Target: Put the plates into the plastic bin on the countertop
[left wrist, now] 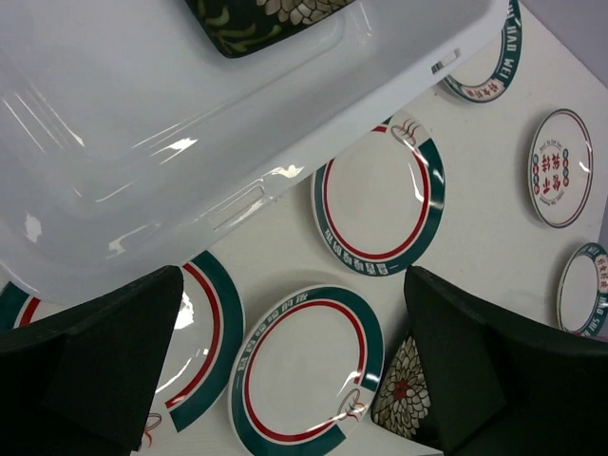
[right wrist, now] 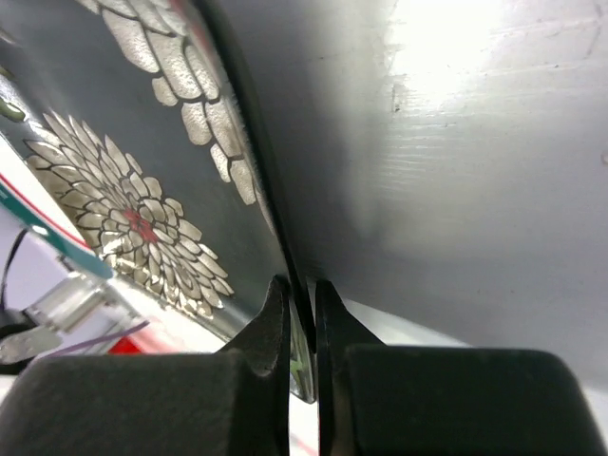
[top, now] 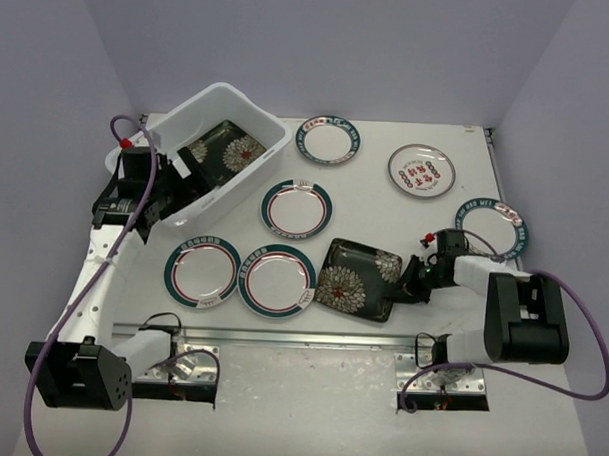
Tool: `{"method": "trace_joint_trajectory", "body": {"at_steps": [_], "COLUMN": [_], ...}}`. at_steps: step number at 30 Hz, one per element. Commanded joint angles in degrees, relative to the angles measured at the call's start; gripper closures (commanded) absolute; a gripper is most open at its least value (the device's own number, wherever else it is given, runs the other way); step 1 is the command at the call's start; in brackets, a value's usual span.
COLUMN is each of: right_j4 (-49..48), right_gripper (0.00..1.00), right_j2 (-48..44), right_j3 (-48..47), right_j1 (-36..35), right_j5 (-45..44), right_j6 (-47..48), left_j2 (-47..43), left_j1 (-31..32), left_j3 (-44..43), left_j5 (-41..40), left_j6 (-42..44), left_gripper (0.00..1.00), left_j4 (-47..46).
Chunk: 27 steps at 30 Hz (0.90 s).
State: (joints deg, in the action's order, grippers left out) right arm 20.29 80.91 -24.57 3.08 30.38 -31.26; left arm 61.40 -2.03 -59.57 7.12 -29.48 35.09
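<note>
My right gripper [top: 408, 282] is shut on the right edge of a square black plate with white flowers [top: 358, 278]. In the right wrist view the rim [right wrist: 123, 190] is pinched between both fingers [right wrist: 275, 318]. The white plastic bin [top: 241, 188] stands at the back left, and another black flowered plate [top: 222, 148] leans inside it. My left gripper [top: 174, 183] hangs open beside the bin's near wall [left wrist: 142, 142], holding nothing. Ringed plates [top: 297, 209] [top: 202, 269] [top: 277, 280] lie on the countertop between the arms. In the left wrist view one ringed plate [left wrist: 309, 370] lies below the open fingers.
More plates lie further back: a ringed one [top: 329, 139], one with red characters [top: 421, 171], and a ringed one [top: 495, 230] just behind the right arm. A metal rail [top: 301, 338] runs along the near edge. Purple cables loop off both arms.
</note>
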Motion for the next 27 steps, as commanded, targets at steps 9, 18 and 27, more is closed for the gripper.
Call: {"method": "trace_joint_trajectory", "body": {"at_steps": [9,18,27], "right_j4": [-4.4,-4.5,-8.4], "right_gripper": [1.00,1.00,1.00], "right_j2": [-24.4,-29.5,-27.4], "right_j3": [-1.0,-4.9,-14.5], "right_j1": [0.0,0.5,0.4], "right_j5": [-0.6,7.1,27.0], "right_j6": [-6.3,-9.3,-12.5], "left_j2": [6.7,10.1,15.3], "left_j1": [5.5,10.4,16.3], "left_j3": [-2.8,-1.6,-3.0], "left_j5": [25.3,29.6,37.1], "left_j6": [1.9,3.0,5.6], "left_gripper": [0.00,0.00,0.00], "left_j4": [-9.2,-13.3,-14.7]}}
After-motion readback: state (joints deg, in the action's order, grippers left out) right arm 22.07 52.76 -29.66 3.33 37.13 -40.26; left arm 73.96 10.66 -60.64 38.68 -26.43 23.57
